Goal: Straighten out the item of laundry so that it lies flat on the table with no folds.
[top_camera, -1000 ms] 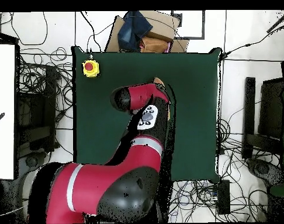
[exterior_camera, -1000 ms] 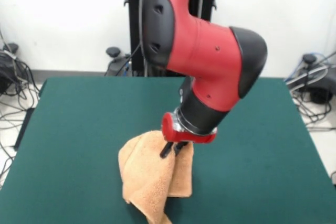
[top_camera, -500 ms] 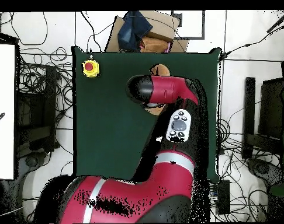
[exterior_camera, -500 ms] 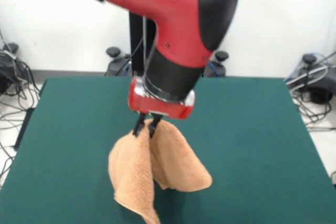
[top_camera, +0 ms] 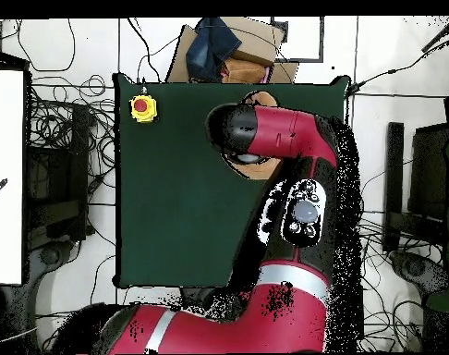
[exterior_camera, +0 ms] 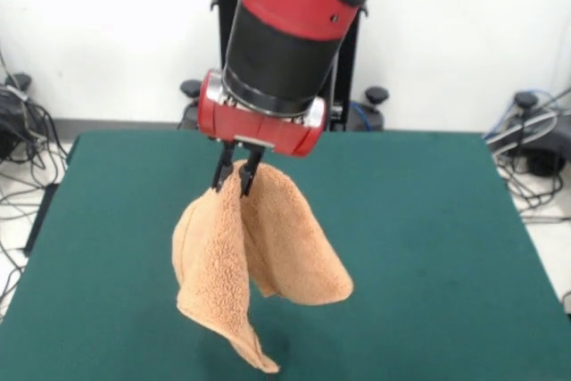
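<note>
Front view, left to right. Large rectangular table with dark green felt-like top (exterior_camera: 107, 220): left part bare. Small peach-orange fluffy terry-cloth towel (exterior_camera: 241, 265) hangs left of the table's centre line, toward the near edge. It is pinched at its top by the black two-finger gripper (exterior_camera: 235, 174) on the red and black arm (exterior_camera: 285, 33); the fingers are drawn close together with cloth between them. The towel drapes from the grip in two lobes: a longer left fold ending in a pointed corner low down near the near edge, and a rounder right fold ending higher. Whether the lowest corner touches the felt or hangs just above it cannot be told. The towel is bunched and folded, not flat. Right half of the table bare.

Overhead view, left to right. Yellow box with round red button (top_camera: 143, 108) sits at one far corner of the table (top_camera: 173, 203). The arm (top_camera: 284, 139) covers most of the towel (top_camera: 257, 98); only small peach patches show by the far edge, near its middle. Gripper hidden under the arm here.
</note>
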Available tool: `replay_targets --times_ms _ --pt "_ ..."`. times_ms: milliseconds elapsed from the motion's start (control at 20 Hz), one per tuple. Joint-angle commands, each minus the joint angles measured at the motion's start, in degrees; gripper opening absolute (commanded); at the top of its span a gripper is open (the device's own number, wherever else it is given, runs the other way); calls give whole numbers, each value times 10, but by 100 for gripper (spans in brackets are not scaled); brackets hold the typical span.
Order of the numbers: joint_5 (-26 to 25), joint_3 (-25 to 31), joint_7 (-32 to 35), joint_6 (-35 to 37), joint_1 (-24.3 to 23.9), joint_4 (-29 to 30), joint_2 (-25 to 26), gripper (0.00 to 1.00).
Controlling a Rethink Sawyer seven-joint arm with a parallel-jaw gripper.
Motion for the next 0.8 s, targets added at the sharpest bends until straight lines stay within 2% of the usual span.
replay_targets --times_ms 50,500,800 --pt "17 83 1 56 0 76 -21 0" --pt "11 89 8 56 -4 80 -24 0" --pt "27 114 6 53 -22 95 -26 0"
